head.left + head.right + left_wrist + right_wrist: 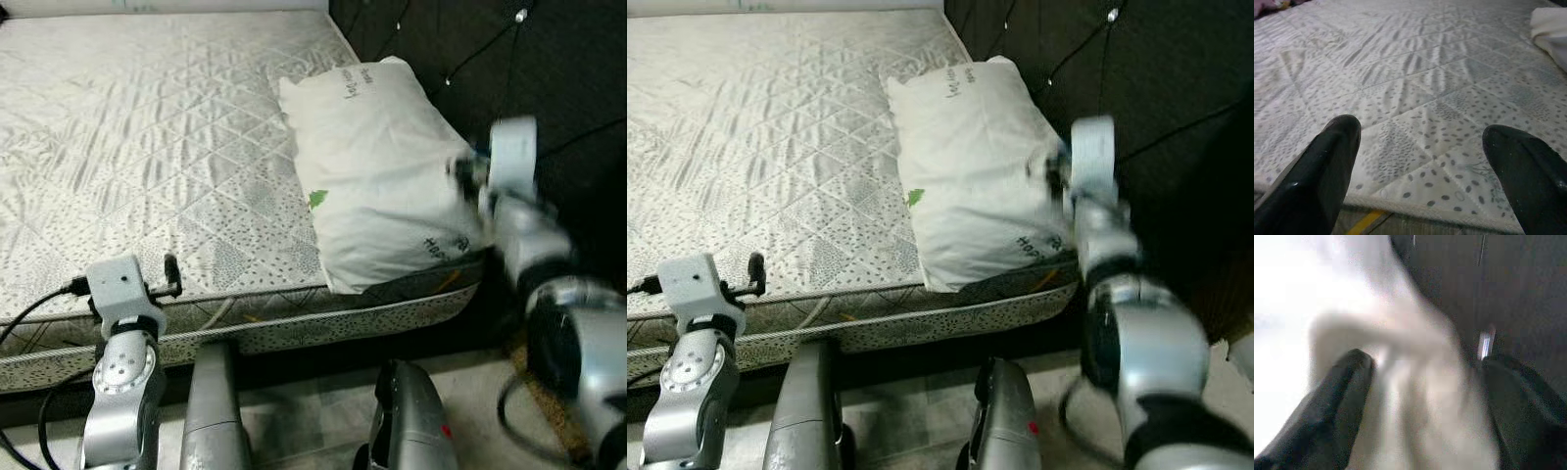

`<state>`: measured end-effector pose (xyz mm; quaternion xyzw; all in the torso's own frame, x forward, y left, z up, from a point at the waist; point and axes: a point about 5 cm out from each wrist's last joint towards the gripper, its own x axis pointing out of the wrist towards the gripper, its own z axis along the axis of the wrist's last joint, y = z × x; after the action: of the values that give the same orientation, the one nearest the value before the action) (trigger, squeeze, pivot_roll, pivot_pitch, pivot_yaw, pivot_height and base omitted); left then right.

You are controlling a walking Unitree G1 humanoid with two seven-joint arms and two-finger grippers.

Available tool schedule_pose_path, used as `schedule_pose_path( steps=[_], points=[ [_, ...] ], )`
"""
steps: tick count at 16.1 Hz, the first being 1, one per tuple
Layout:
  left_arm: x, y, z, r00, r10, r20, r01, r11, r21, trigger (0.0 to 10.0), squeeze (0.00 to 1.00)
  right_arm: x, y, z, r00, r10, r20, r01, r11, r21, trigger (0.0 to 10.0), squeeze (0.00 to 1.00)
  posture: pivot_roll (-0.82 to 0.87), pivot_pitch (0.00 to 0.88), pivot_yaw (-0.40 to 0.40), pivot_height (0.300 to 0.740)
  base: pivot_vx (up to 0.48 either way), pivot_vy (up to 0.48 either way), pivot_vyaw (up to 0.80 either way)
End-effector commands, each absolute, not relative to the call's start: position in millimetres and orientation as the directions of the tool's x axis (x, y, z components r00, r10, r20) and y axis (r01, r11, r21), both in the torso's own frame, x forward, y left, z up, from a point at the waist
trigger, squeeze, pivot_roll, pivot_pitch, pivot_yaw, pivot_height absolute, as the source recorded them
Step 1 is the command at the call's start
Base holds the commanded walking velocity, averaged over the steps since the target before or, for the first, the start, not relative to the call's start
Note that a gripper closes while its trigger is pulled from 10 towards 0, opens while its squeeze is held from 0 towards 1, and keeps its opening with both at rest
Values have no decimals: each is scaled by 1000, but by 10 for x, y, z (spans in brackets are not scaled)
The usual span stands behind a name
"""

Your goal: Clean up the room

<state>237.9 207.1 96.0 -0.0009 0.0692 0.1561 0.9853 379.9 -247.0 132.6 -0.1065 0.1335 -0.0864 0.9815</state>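
A white pillow [377, 166] with dark writing and a small green mark lies on the right side of the quilted mattress [147, 147], close to the black headboard. My right gripper [1425, 382] is raised at the pillow's right edge, blurred by motion. Its fingers are open, with pale pillow fabric between them. My left gripper [1420, 147] hangs open at the mattress's front edge, holding nothing, well left of the pillow. The pillow's lower corner overhangs the front edge of the bed.
The black tufted headboard [509, 59] rises right behind the right arm. The bed's front edge [294, 328] runs across in front of my legs [211, 411]. Grey floor [313, 411] lies below. A black cable [29, 313] loops by the left arm.
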Motion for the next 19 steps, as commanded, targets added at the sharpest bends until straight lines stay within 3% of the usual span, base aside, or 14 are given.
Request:
schedule_pose_path(
  steps=[1,5,8,11,14,19],
  points=[
    [2385,2060,984,944,305,-128,-304,952,26,10000,0,3718,-2488,1149,925,-213,-316,157,969,-193,10000,1000,81,0,-49,537,0,0,0],
    [2444,2043,994,950,285,-127,-284,958,28,10000,0,3601,-2527,951,890,-260,-374,235,965,-114,10000,1000,64,0,-34,537,0,0,0],
    [2461,2048,1007,950,288,-120,-287,957,26,10000,0,3647,-2695,1201,891,-385,-241,362,922,-134,10000,1000,63,0,-41,537,0,0,0],
    [2444,2045,1001,947,297,-120,-296,955,24,10000,0,3748,-2633,1493,915,-393,-85,382,916,-125,10000,1000,62,0,-47,537,0,0,0],
    [2439,2051,1002,946,300,-119,-300,954,24,10000,0,3753,-2429,1549,944,-329,-34,323,938,-124,10000,1000,55,0,-45,537,0,0,0],
    [2470,2018,1004,952,280,-122,-279,960,26,10000,0,3180,-1992,903,957,-116,-265,84,988,-128,10000,1000,30,0,-31,537,0,0,0]
  ],
)
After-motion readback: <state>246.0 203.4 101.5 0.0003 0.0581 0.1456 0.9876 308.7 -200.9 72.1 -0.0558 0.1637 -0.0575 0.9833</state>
